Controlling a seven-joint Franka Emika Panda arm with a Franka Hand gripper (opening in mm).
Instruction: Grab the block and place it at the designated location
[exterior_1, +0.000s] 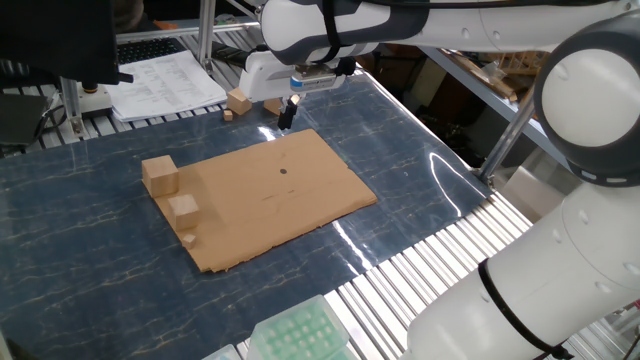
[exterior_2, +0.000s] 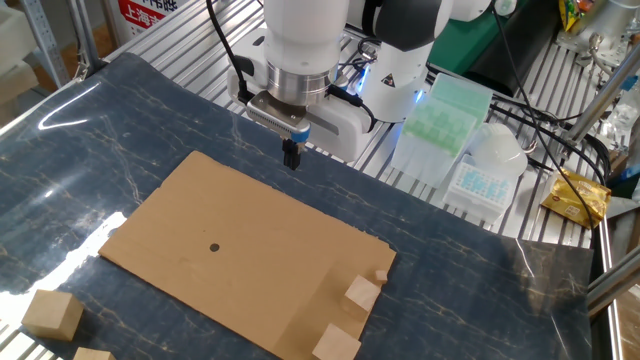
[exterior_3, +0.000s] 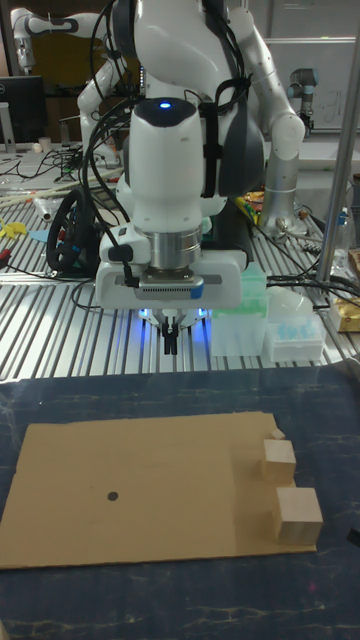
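The block (exterior_1: 160, 175) is the largest of three tan wooden cubes lined along one short edge of the brown cardboard sheet (exterior_1: 265, 195); it also shows at the sheet's corner (exterior_2: 336, 345) (exterior_3: 297, 515). The designated location is a small black dot (exterior_1: 283, 170) (exterior_2: 214, 247) (exterior_3: 112, 495) about mid-sheet. My gripper (exterior_1: 287, 115) (exterior_2: 291, 158) (exterior_3: 172, 345) hangs above the sheet's opposite long edge, far from the block. Its fingers are shut and hold nothing.
A mid-sized cube (exterior_1: 183, 208) and a tiny cube (exterior_1: 189, 240) sit beside the block. Three more tan cubes (exterior_2: 52, 314) lie off the sheet near the table edge. A green rack (exterior_2: 440, 110) and white boxes (exterior_2: 483, 180) stand by the robot base.
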